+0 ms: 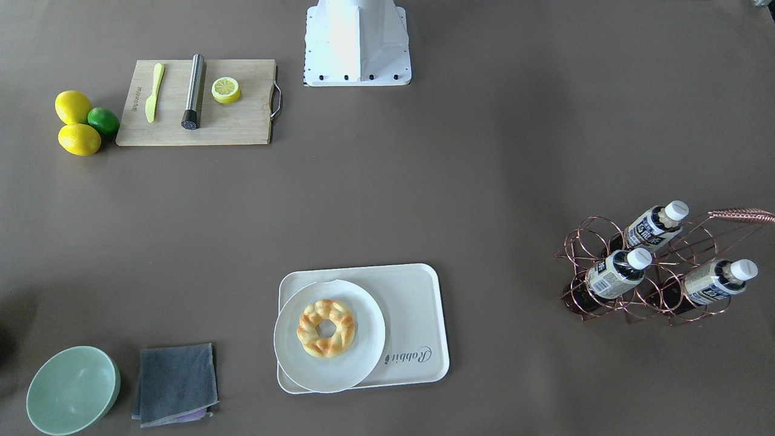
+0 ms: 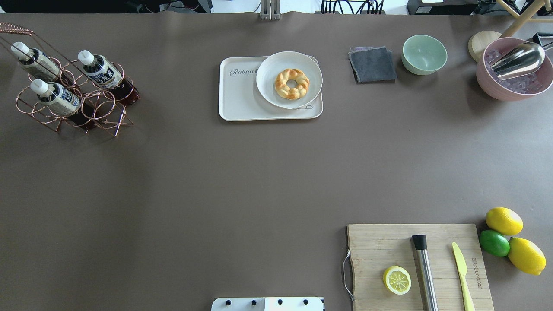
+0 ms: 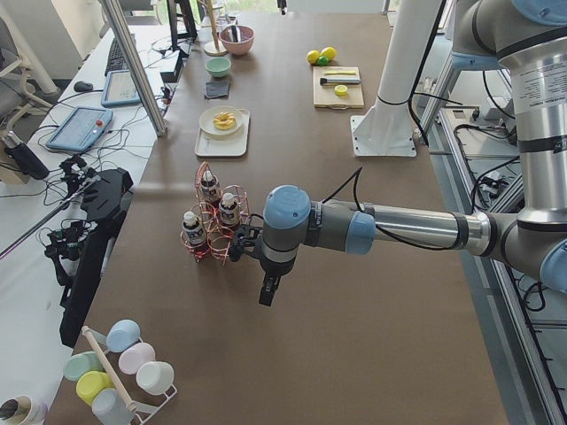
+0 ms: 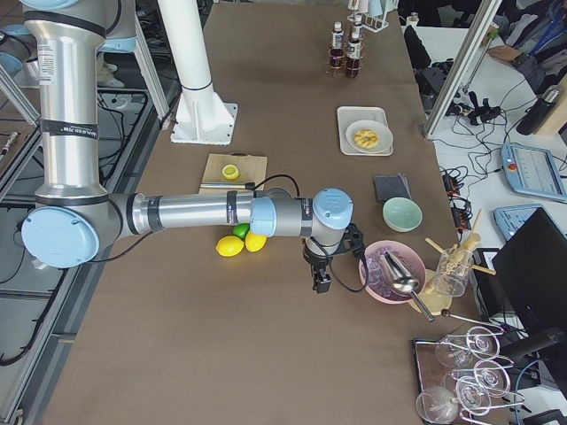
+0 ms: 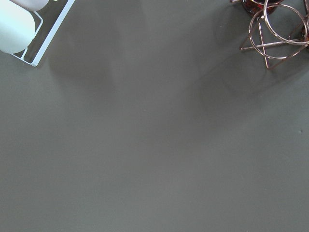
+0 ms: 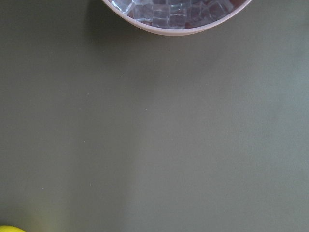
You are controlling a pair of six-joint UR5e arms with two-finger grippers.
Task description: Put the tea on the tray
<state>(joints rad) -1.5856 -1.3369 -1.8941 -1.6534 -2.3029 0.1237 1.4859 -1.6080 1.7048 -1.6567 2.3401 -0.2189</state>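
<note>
Three alike tea bottles [image 2: 101, 71] lean in a copper wire rack [image 2: 108, 119] at the table's far left; they also show in the front-facing view [image 1: 617, 274]. The cream tray [image 2: 239, 99] marked "Rabbit" lies at the far middle and carries a round white plate [image 2: 270, 88] with a braided pastry. My left gripper [image 3: 266, 292] hangs above the table beside the rack [image 3: 213, 243], apart from it. My right gripper [image 4: 319, 282] hangs near the pink bowl [image 4: 390, 270]. Both show only in the side views, so I cannot tell whether they are open or shut.
A grey cloth [image 2: 372, 64], a green bowl [image 2: 424, 54] and a pink bowl of ice with a scoop [image 2: 514, 69] stand at the far right. A cutting board [image 2: 440, 242] with knife, muddler and lemon half, plus lemons and a lime [image 2: 494, 242], lies near right.
</note>
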